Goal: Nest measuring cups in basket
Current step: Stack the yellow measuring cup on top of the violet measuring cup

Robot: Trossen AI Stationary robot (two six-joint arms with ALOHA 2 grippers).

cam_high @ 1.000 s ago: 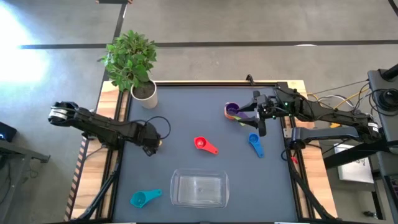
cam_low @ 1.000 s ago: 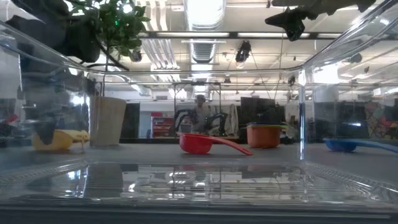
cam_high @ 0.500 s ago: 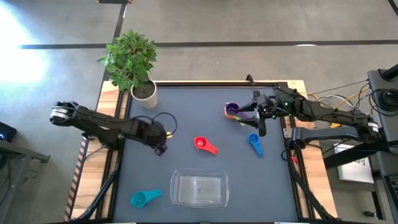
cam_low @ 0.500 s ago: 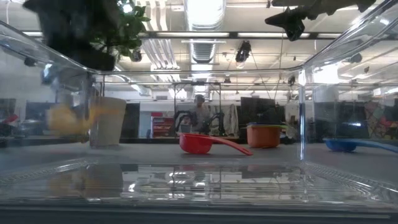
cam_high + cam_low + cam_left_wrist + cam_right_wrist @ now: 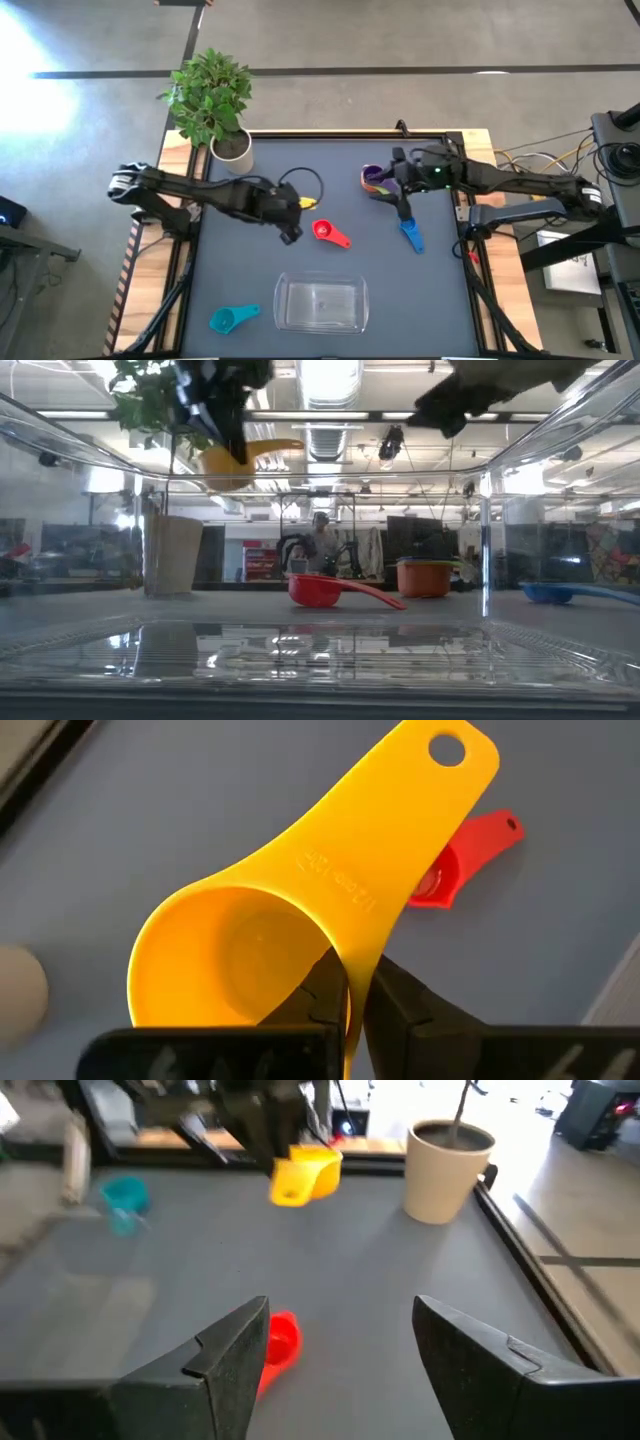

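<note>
— What's new on the left side?

— Left pincer [image 5: 350,995] is now clamped on the yellow measuring cup [image 5: 300,910], pinching its handle near the bowl. A second ago it was down by the plant pot [image 5: 232,150]; now it's lifted clear of the tabletop [image 5: 300,170], just beside the red cup [image 5: 328,232].

— So the carry has begun?

— Looks so. The basket [image 5: 320,305] sits nearer the front edge, nothing in it yet.

— And the right arm?

— Right pincer [image 5: 403,205] has swung in, fingers apart, holding nothing, between the stacked purple cup [image 5: 374,178] and the blue one [image 5: 411,233]. The teal cup [image 5: 231,319] lies just beside the basket.
</note>
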